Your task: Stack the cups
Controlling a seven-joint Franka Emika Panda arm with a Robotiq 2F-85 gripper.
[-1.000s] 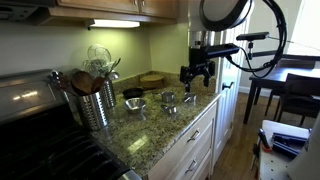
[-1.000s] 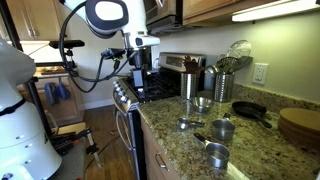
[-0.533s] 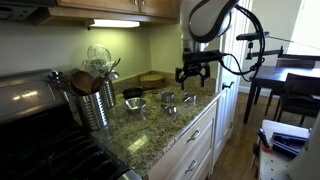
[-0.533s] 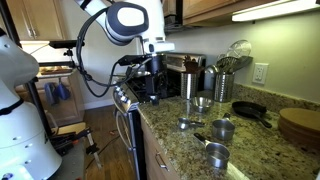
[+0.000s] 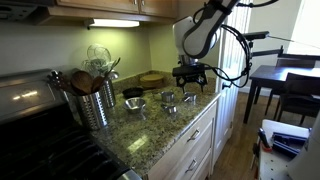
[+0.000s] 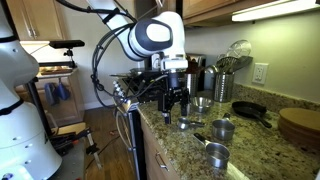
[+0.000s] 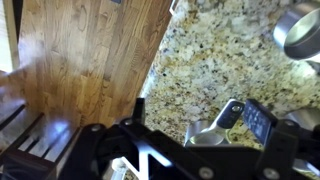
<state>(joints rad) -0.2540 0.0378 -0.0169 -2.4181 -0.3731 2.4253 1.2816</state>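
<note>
1. Gripper hangs over the counter edge, jaws spread, nothing held
2. Wrist view: what looks like a small cup sits right under it, with a bigger cup further in
3. Cups are scattered on the granite counter, none nested yet
4. My read: thin steel, so light, stiff and slippery. I'd pinch one rim wall, inside-outside

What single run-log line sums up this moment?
black Robotiq gripper: open, empty, hovering over speckled granite counter edge | small shiny silver metal cups: separate, unstacked
</note>
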